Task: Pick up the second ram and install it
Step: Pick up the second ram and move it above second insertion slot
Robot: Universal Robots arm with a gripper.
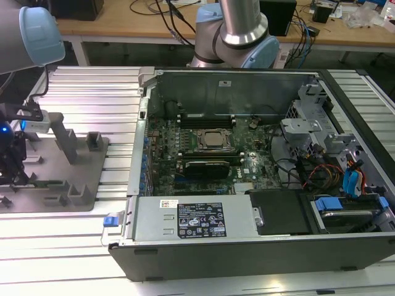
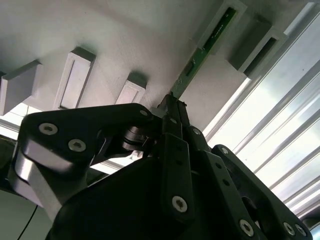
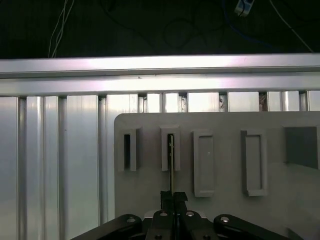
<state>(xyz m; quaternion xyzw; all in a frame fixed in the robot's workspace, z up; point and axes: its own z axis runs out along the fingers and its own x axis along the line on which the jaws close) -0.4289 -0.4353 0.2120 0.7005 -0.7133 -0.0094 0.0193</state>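
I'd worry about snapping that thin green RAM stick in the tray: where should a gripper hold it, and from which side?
Probably pinch its two flat faces along the exposed top edge, coming straight down onto the grey tray. The RAM stick stands on edge in a slotted block, so only that edge is free; the gripper grips it there.

Thin dark-green ram [image 2: 197,57], standing on edge in second slot from corner of tray [image 3: 225,125], its middle pinched in gripper [image 3: 172,196].
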